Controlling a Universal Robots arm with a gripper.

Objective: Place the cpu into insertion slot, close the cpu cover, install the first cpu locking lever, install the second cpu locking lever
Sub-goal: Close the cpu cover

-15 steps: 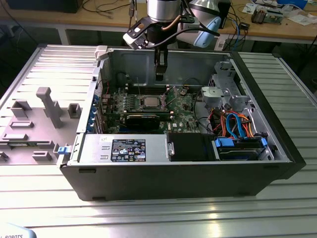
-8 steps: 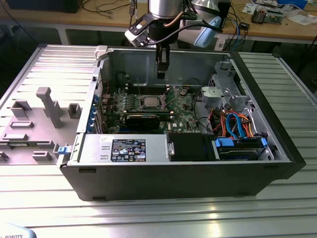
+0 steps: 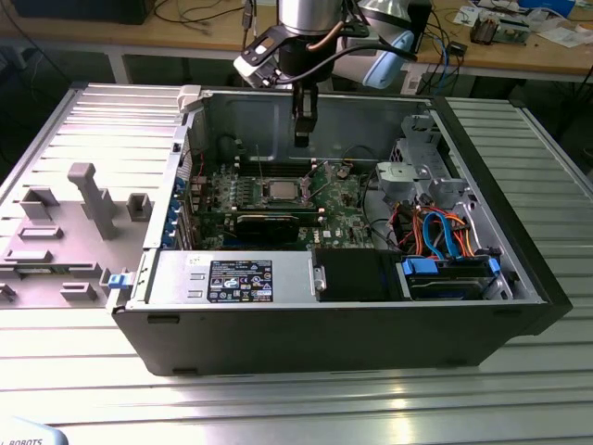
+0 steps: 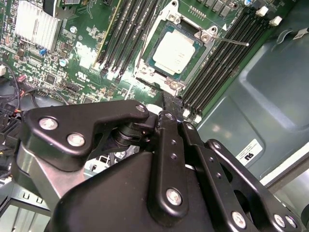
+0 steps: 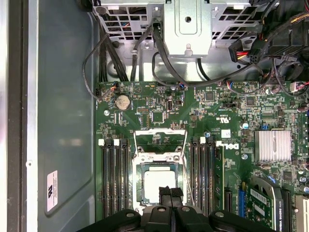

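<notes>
Inside the open computer case (image 3: pixel 324 338) on a ribbed metal table (image 3: pixel 306 408), workbenches (image 3: pixel 519 51) behind, the square cpu (image 5: pixel 155 182) lies flat, metal top upward, in the insertion slot (image 5: pixel 139 186), under the gripper (image 5: pixel 170 192), pinched closed and empty.

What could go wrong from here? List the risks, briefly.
1. The gripper hangs over the cpu, which lies in the slot; a misjudged descent could press on the chip.
2. The cover seems raised; closing it unevenly might shift the cpu.
3. A thin lever sticks out beside the slot; the gripper could snag or bend it.
</notes>
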